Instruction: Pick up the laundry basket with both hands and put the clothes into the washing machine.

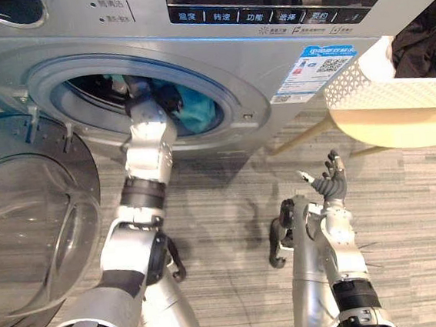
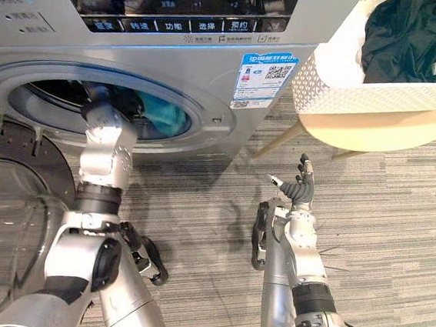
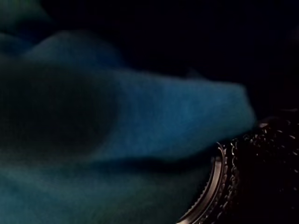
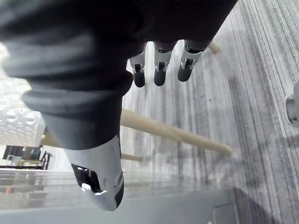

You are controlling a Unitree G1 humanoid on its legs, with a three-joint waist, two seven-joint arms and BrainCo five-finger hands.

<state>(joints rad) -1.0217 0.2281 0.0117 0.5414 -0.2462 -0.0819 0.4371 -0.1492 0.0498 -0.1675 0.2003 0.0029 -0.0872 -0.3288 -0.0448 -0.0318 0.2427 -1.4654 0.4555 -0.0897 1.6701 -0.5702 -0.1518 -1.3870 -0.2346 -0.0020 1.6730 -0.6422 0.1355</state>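
Note:
The silver washing machine (image 1: 270,58) stands ahead with its round opening uncovered. My left hand (image 1: 164,99) reaches inside the drum, up against a teal-blue cloth (image 1: 197,110) that shows close up in the left wrist view as blue cloth (image 3: 140,116). The white perforated laundry basket (image 2: 366,99) rests on a round wooden stool (image 2: 377,129) at the right, with black clothes (image 2: 406,33) in it. My right hand (image 1: 332,182) is raised over the floor, left of the stool, open and holding nothing; its fingers (image 4: 159,70) are straight.
The machine's glass door (image 1: 23,228) hangs open at the left, beside my left arm. The stool's wooden legs (image 1: 300,136) slant down to the grey striped floor (image 1: 232,232) by the machine's front right corner.

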